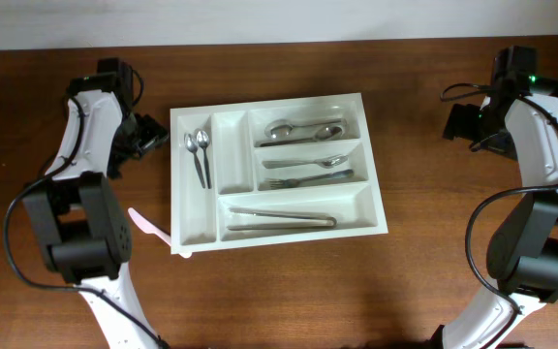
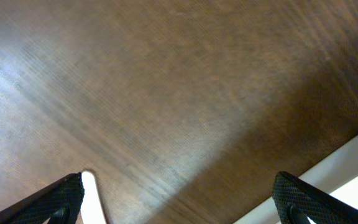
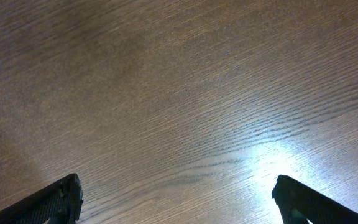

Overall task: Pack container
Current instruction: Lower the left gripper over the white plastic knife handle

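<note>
Overhead shows the tray (image 1: 231, 155) at table centre, cutlery (image 1: 303, 130) sorted by slot; a pink utensil (image 1: 148, 223) lies outside at its 8 o'clock, likely next to pack; left gripper (image 1: 153, 137) at 10 o'clock and right gripper (image 1: 456, 124) at 2 o'clock gape wide, empty.

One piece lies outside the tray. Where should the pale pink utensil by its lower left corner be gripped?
Probably from above, at its free outer end. The pink utensil lies flat on the table, slanting, its other end at the tray corner; pinch across its narrow width, away from the wall.
</note>
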{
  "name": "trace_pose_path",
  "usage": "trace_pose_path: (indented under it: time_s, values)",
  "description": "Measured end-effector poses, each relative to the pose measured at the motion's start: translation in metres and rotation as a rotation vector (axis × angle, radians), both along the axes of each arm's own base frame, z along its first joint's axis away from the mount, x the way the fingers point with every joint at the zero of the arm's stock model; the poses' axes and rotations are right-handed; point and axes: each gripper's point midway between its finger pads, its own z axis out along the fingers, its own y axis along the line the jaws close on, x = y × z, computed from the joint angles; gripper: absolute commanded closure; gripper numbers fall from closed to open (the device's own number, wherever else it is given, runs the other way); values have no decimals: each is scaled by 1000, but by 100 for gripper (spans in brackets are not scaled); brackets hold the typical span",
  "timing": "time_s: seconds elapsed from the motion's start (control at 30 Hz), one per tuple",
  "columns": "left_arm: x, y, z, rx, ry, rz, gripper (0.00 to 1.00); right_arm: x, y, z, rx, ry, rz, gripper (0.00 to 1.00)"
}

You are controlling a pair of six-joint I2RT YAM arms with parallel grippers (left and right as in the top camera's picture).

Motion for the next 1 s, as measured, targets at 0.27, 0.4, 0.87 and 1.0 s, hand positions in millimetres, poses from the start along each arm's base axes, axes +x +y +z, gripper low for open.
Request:
trace_pose_path:
  time_s: [0.27,0.4,0.87,1.0]
  values:
    - [-52,0,-24,10,107,146,1,0,0,0,0,0,0,1]
    - [-73,-1,-37,9,164,186,1,0,0,0,0,0,0,1]
    - [-96,-11,-49,-29,226,225,1,0,0,0,0,0,0,1]
    - [-104,-12,-50,-39,240,232,1,0,0,0,0,0,0,1]
